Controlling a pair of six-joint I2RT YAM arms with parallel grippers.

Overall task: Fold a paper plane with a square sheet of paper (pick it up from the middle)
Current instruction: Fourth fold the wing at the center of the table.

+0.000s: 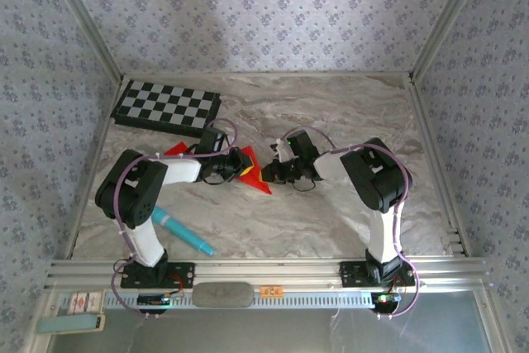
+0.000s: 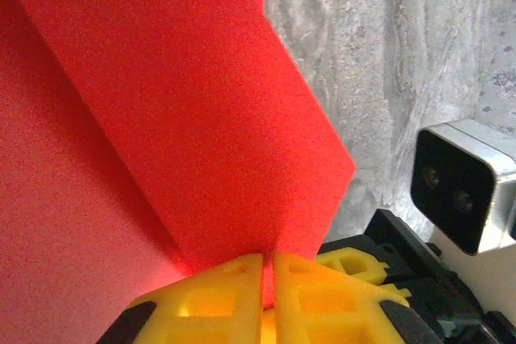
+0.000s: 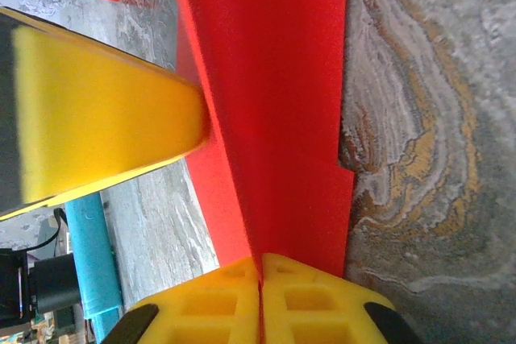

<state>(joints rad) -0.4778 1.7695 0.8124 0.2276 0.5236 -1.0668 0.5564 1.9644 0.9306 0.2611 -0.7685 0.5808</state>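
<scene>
While the left arm (image 1: 136, 192) and the right arm (image 1: 376, 175) are meeting over the middle of the table (image 1: 331, 113), the left fingers (image 2: 226, 296) are pinching together on the paper (image 2: 185, 118), and a thin red edge is showing in the slit between them. The right fingers (image 3: 306, 300) are likewise clamping on the paper, gripping it at a crease that is running up the right wrist view. There, one yellow left finger is touching the sheet's side.

The paper is showing as overlapping red flaps and is hanging between the two arms, low over the table's centre. Whether any part is resting on the marbled surface I cannot tell.

A board (image 1: 165, 107) is lying at the far left corner. A small red scrap (image 1: 175, 150) is lying just in front of it, partly behind the left arm. A teal pen (image 1: 183, 234) is lying near that arm's base.
</scene>
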